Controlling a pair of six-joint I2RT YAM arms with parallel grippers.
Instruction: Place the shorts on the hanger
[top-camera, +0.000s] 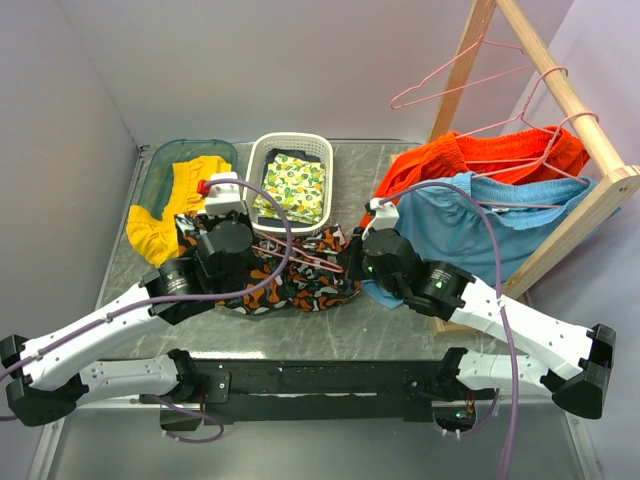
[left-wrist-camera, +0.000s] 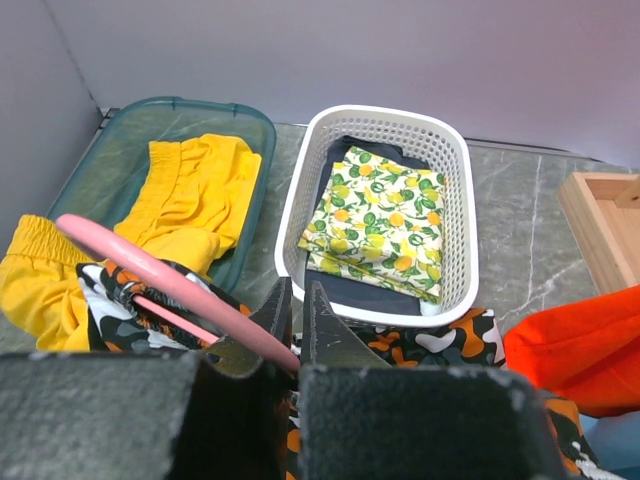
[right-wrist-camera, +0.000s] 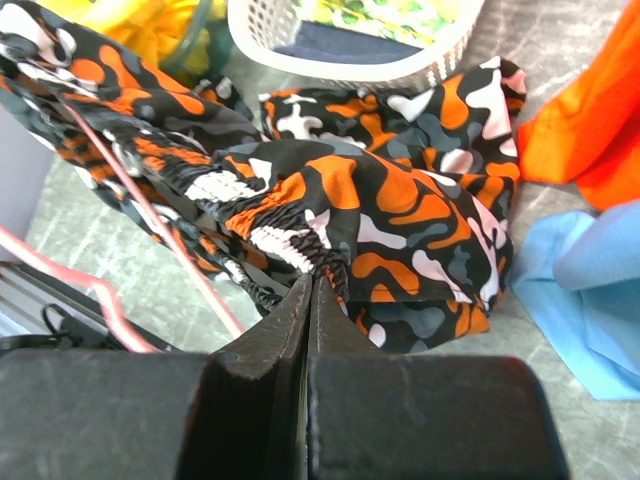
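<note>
Top external view: the shorts (top-camera: 300, 282) are seen heaped on the table (top-camera: 400, 322) between the two arms, well short of the rack (top-camera: 575, 108) at the right. Orange shorts (top-camera: 480, 155) and blue shorts (top-camera: 465, 220) are hung on that rack, and the blue hem is draped down just beside the heap. A spare hanger (top-camera: 460, 88) is hooked higher on the rack.

Directly behind the heap a white basket (left-wrist-camera: 455, 170) is set, with a lemon-print cloth (left-wrist-camera: 385, 215) folded inside. A teal bin (left-wrist-camera: 190, 102) is placed to its left, and a yellow garment (left-wrist-camera: 195, 185) spills over the bin's near rim toward the shorts.

The hanger (left-wrist-camera: 150, 272) is laid across the left part of the shorts, its thin wire run along the waistband. The left gripper (left-wrist-camera: 297, 300) is closed to a narrow slit, and the pink bar is clamped between its fingers. The right gripper (right-wrist-camera: 308, 288) is pressed fully together at the gathered waistband on the near edge of the shorts. A fold of that elastic seems to be pinched at the tips, though the contact is partly hidden by the fingers themselves.
</note>
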